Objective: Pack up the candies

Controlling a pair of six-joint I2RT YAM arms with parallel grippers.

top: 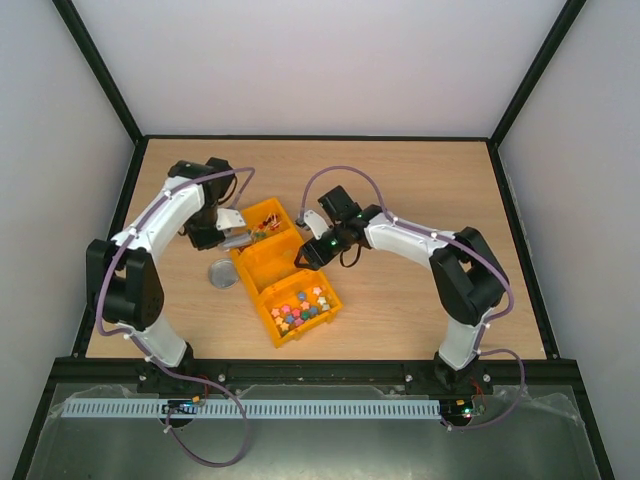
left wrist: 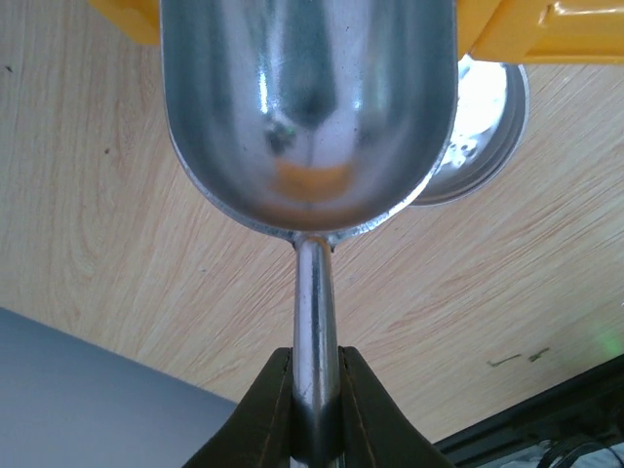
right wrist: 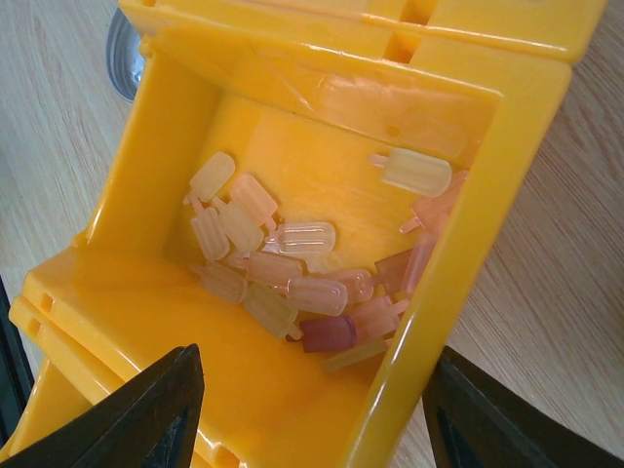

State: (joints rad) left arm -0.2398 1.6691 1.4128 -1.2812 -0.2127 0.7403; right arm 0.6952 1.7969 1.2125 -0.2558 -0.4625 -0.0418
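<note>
Left gripper (left wrist: 317,359) is clamped tight on the handle of the metal scoop (left wrist: 307,117). The scoop's bowl is empty and hangs over the wooden table (left wrist: 97,195), partly in front of a round metal tin (left wrist: 487,122). Right gripper (right wrist: 312,385) stands wide and holds nothing, with one side wall of a yellow bin (right wrist: 146,175) rising between its fingers.

The candies (right wrist: 317,295) lie loose in a shallow heap on that bin's floor. They are small lolly-shaped pieces in pale gold, pink and reddish-brown. Overhead, three such bins sit end to end. This one appears to be the middle one, though that is not certain. The near bin (top: 336,303) holds brighter sweets (top: 300,307).

The pieces look light, hard and glossy, so they should skid readily on the smooth plastic. They look too small and too crowded for wide fingers to pinch one at a time. The better hold is probably none at all: run the scoop's lip flat along the floor and push the heap against a wall so the pieces ride up into the bowl. The bin also looks light and may slide under that push, so steadying it by its wall seems wise.
</note>
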